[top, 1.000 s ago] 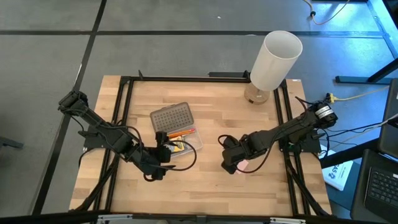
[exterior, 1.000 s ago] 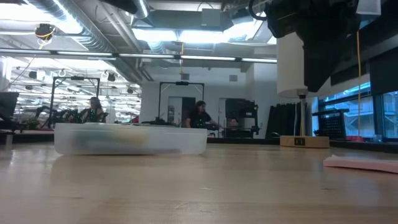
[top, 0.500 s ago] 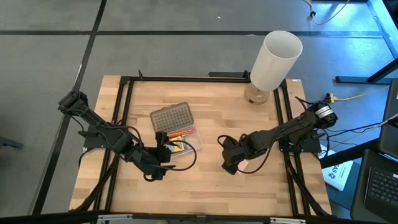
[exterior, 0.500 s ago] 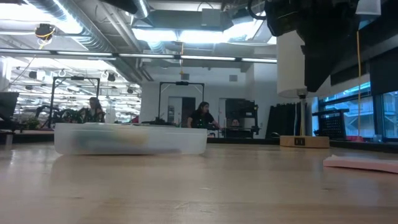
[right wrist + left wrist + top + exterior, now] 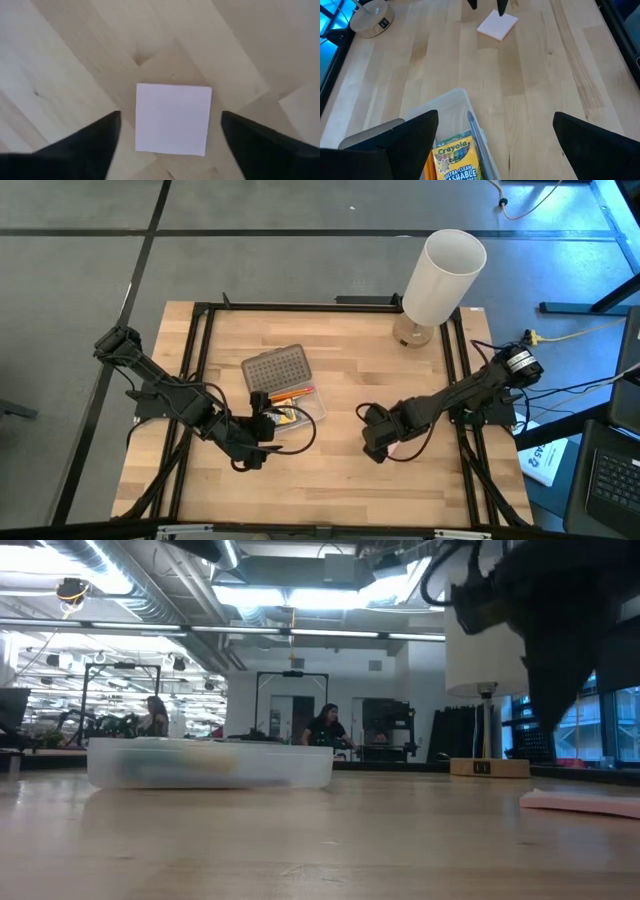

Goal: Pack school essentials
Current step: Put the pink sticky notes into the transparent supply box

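Observation:
A small pink square pad (image 5: 173,118) lies flat on the wooden table, right of centre. My right gripper (image 5: 170,125) hangs over it, open, one finger on either side of the pad and clear of its edges. In the high view this gripper (image 5: 376,446) hides the pad. The clear case (image 5: 292,406) stands left of centre and holds the crayon box (image 5: 454,160), orange pencils (image 5: 289,395) and a grey pen (image 5: 474,131). Its dimpled grey lid (image 5: 274,368) lies at the case's far side. My left gripper (image 5: 250,450) waits open at the case's near end.
A tall white cylinder (image 5: 443,276) on a round wooden base (image 5: 370,20) stands at the far right. Black frame rails (image 5: 197,370) run along the table's left, right and far sides. Bare wood lies between the case and the pad. People (image 5: 322,727) are in the room behind.
My right gripper has opened and shifted slightly toward the table's right edge, lowering over the pink pad. The pad has stayed flat in its place on the table.

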Robot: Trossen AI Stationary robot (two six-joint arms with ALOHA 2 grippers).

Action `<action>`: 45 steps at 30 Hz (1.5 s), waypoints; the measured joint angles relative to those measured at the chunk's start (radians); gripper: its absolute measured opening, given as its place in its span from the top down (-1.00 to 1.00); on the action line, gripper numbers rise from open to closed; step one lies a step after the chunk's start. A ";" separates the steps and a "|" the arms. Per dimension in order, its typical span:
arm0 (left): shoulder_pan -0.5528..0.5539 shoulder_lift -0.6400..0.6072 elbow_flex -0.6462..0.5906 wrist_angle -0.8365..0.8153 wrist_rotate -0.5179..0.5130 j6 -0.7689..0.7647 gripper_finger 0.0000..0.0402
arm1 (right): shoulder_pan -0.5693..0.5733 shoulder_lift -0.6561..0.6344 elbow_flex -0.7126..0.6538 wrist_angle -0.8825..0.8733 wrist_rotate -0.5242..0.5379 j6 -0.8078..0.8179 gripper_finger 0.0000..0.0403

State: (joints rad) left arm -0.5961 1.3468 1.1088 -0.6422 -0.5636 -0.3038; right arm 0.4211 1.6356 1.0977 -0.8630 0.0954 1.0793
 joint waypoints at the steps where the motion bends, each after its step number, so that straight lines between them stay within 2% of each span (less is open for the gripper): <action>1: 0.000 0.000 0.000 0.000 0.000 0.000 -0.94 | 0.001 0.000 -0.014 0.010 -0.008 0.012 -0.84; 3: 0.000 0.000 0.000 0.000 0.000 0.000 -0.94 | 0.002 0.000 -0.040 0.036 -0.034 0.034 -0.95; 11: 0.000 0.000 0.000 0.000 0.000 0.000 -0.94 | 0.003 0.000 -0.124 0.194 -0.147 0.030 -0.97; 22: 0.000 0.000 0.000 0.000 0.000 0.000 -0.94 | 0.002 0.001 -0.139 0.155 -0.141 -0.060 -0.99; 35: 0.000 0.000 0.000 0.000 0.000 0.000 -0.94 | 0.004 0.007 -0.139 0.127 -0.082 -0.090 -0.99; 45: 0.000 0.000 0.000 0.000 0.000 0.000 -0.94 | 0.010 0.056 -0.139 0.150 -0.089 -0.095 -0.99</action>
State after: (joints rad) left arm -0.5961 1.3468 1.1084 -0.6422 -0.5636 -0.3039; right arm 0.4306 1.6917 0.9585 -0.7128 0.0059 0.9839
